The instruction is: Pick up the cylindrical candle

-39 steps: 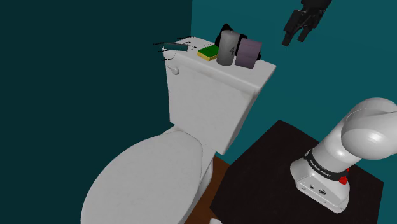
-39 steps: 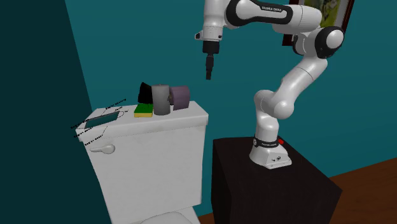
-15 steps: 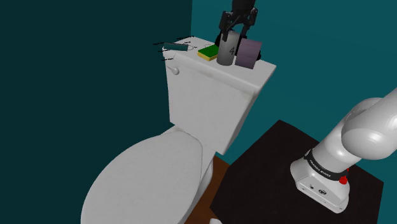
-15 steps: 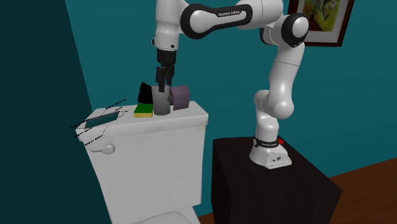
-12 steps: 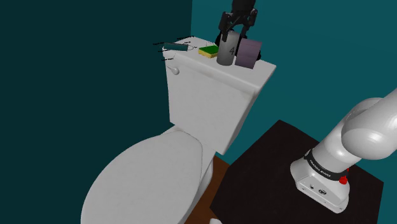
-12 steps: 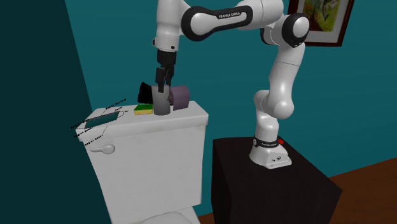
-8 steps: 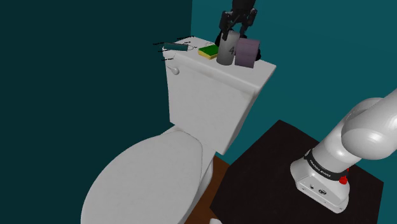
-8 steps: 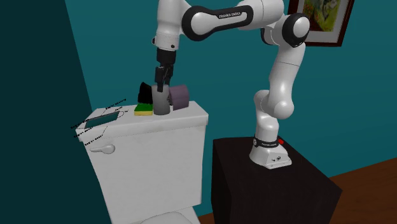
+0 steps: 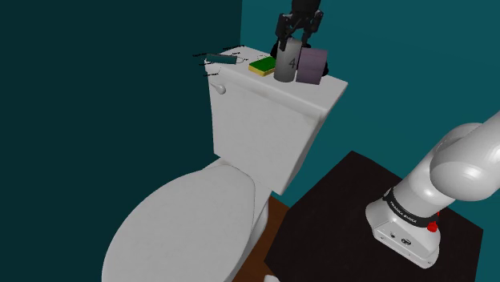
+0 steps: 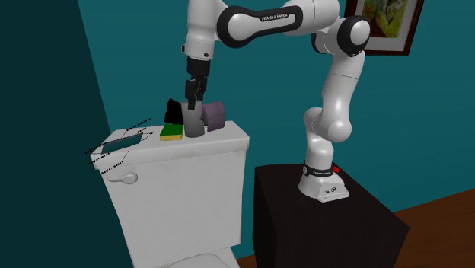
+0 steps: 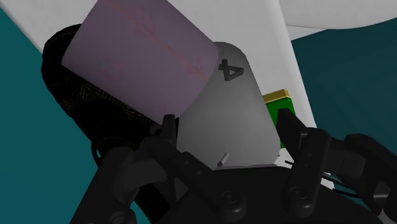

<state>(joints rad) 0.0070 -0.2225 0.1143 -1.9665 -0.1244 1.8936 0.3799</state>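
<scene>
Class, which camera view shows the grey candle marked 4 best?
The wrist view: the grey candle sits large, clasped by the gripper, its 4 readable. The shoulder and second exterior views show it small and distant on the toilet tank.

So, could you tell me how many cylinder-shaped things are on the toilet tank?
2: the grey candle marked 4, clasped between the fingers, and a mauve cylinder beside it, on the shoulder view's right. Others may be hidden.
</scene>
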